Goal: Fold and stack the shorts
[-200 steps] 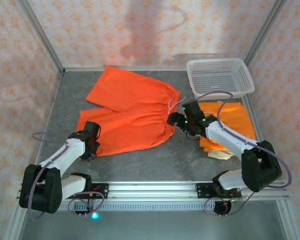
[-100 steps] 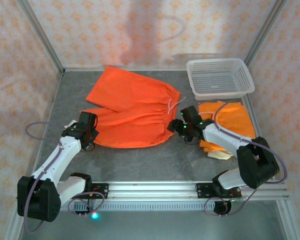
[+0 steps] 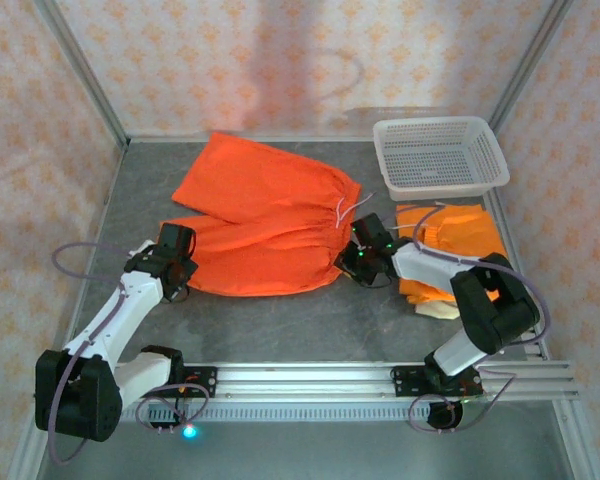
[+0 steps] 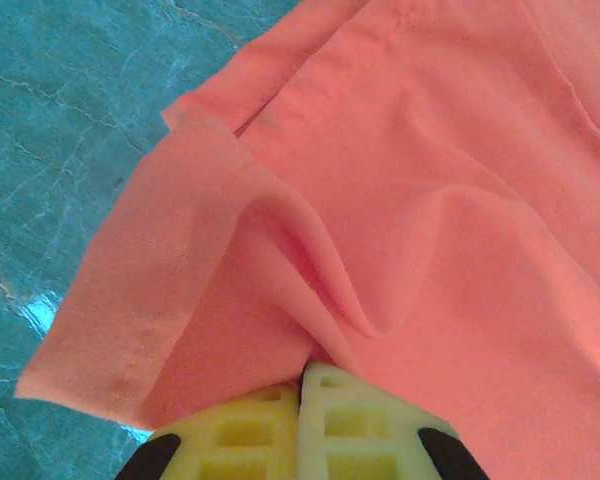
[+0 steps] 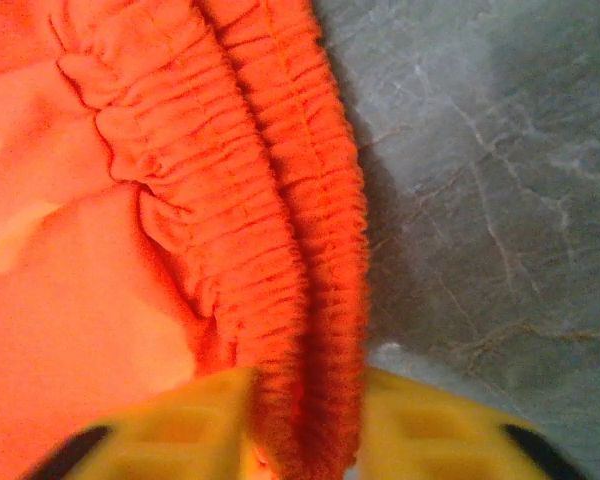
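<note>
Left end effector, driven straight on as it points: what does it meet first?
The spread bright orange cloth shorts it pinches; the left end effector faces into that fabric, probably bunching it.

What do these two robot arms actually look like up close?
The left arm and right arm have white links, bulky black joints and looping greyish cables. The left tool and right tool each have two yellow latticed fingers with black patches. Small green lights glow near the right tool.
</note>
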Robot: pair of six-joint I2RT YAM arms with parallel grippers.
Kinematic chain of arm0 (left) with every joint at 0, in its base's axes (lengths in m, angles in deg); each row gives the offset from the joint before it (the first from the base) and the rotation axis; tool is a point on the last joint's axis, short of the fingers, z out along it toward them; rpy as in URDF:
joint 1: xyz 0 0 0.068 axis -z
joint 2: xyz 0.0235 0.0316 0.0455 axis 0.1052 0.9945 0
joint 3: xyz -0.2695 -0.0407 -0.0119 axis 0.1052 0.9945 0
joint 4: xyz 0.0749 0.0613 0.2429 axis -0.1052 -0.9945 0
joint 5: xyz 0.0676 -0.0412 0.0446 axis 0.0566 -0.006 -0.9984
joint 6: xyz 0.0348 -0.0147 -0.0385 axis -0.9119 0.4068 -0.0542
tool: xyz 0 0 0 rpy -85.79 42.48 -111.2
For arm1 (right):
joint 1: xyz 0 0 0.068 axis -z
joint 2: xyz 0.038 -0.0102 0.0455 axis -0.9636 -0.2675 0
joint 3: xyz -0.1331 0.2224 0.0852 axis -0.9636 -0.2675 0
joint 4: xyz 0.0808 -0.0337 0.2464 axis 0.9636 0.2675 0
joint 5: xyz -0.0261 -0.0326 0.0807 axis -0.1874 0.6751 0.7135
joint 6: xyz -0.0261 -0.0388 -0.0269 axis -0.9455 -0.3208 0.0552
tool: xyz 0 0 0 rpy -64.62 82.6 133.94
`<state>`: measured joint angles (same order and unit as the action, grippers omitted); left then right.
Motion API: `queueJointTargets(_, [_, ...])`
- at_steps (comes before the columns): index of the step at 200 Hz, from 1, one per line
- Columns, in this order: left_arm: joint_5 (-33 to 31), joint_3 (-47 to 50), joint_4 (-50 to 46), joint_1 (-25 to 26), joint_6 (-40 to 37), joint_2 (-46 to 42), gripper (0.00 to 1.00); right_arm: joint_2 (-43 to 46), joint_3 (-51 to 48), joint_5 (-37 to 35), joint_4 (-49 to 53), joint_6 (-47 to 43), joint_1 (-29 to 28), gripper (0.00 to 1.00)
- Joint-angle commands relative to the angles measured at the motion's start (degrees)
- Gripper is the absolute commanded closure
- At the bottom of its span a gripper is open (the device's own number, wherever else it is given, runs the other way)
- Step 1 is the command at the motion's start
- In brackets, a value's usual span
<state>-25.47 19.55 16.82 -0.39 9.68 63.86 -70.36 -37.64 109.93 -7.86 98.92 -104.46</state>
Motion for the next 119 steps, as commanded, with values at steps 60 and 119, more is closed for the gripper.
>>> queueJointTargets(60, [-10.8, -13.9, -10.8, -0.3, -7.4, -8.6, 1.0, 8.9, 9.2, -7.7, 13.6, -4.3, -0.2, 1.0])
queueJointTargets(119, [-12.8, -27.7, -17.7, -0.1, -13.8, -10.2, 1.0, 17.2, 11.4, -8.4, 19.8, -3.0, -0.2, 1.0])
